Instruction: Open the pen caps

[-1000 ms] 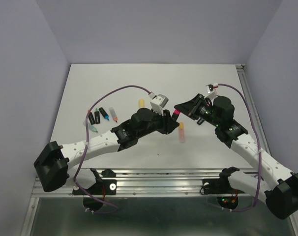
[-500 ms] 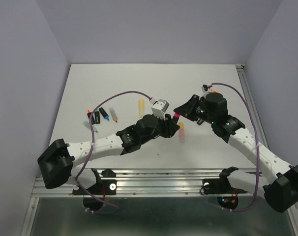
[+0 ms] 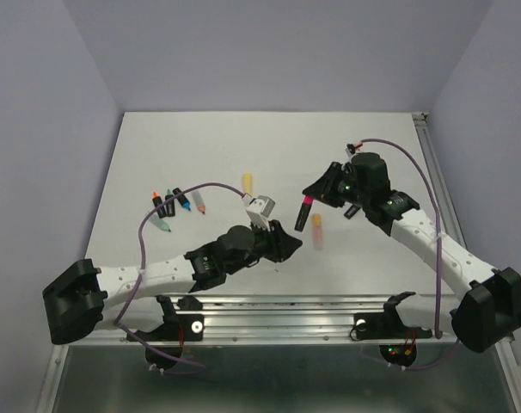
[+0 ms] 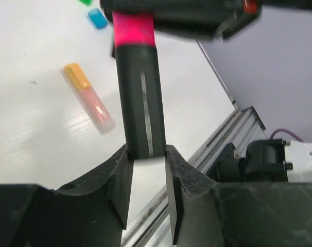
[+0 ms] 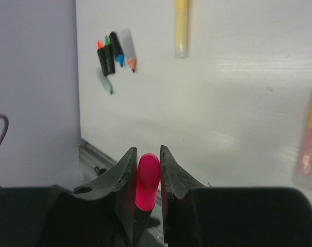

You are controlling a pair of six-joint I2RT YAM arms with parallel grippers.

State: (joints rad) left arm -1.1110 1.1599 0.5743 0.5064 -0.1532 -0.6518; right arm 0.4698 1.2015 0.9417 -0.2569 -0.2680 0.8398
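Observation:
A highlighter with a pink cap (image 3: 306, 200) and a black body (image 3: 300, 218) hangs above the table at mid right. My right gripper (image 3: 314, 193) is shut on the pink cap (image 5: 148, 172). The cap is still joined to the body (image 4: 140, 98). My left gripper (image 3: 286, 241) sits low and to the left of the pen. Its jaws (image 4: 146, 152) are a pen's width apart and clear of the black body.
An orange-capped pastel pen (image 3: 317, 231) lies under the held pen. A yellow pen (image 3: 247, 183) lies farther back. Several uncapped pens (image 3: 176, 205) lie in a cluster at the left. A loose blue cap (image 4: 98, 18) lies on the table. A metal rail (image 3: 286, 305) runs along the near edge.
My left arm has pulled back and down towards the near edge, and its jaws have come off the pen. My right gripper has shifted slightly back with the cap.

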